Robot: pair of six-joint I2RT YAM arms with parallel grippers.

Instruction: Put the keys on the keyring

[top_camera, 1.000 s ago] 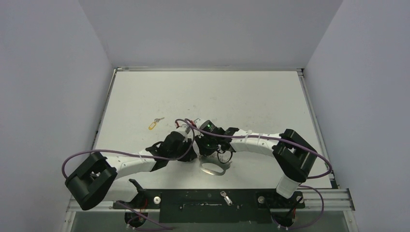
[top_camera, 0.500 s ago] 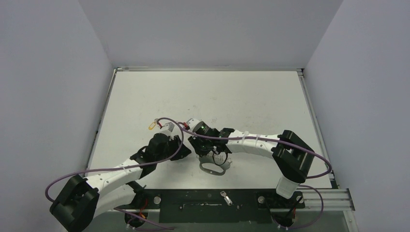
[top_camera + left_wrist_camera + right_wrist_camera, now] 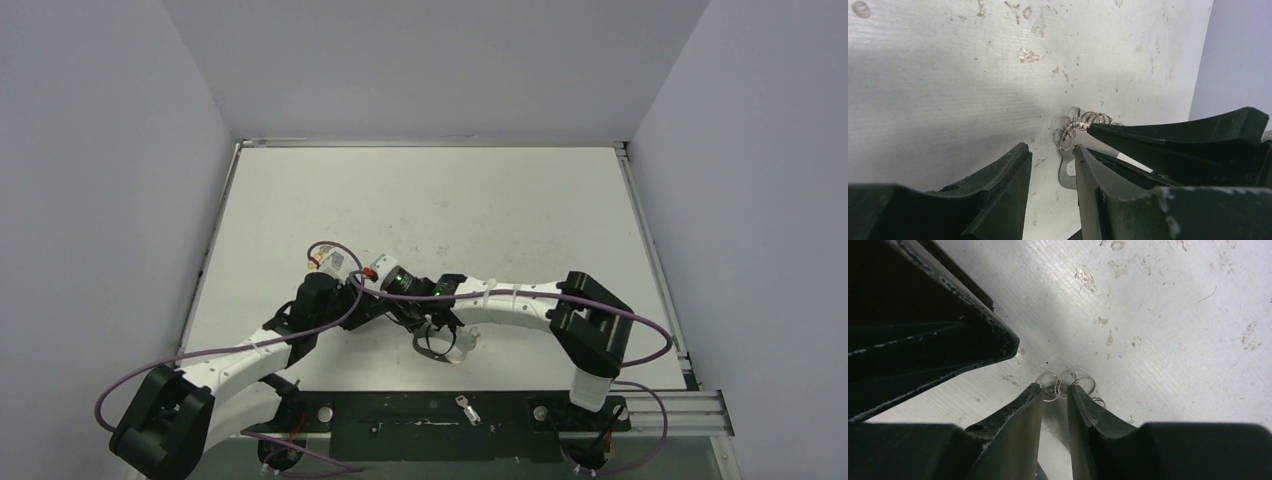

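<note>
The keyring (image 3: pixel 440 347) looks to us like light, stiff, slick metal. Its chain (image 3: pixel 1065 384) of small rings should flop, so we judge the flat band the surer hold. The chain lies on the surface (image 3: pixel 948 75) just past the right gripper (image 3: pixel 1054 388). That gripper's narrow gap shows grey metal, but we cannot tell if it is clamped. The left gripper (image 3: pixel 1050 148) is partly open, with the chain just ahead.

text: none legible | labels, brands, numbers: none seen | note: small print possibly too blurred

Left pincer (image 3: pixel 1050 150) swung left, right pincer (image 3: pixel 1054 388) following
</note>
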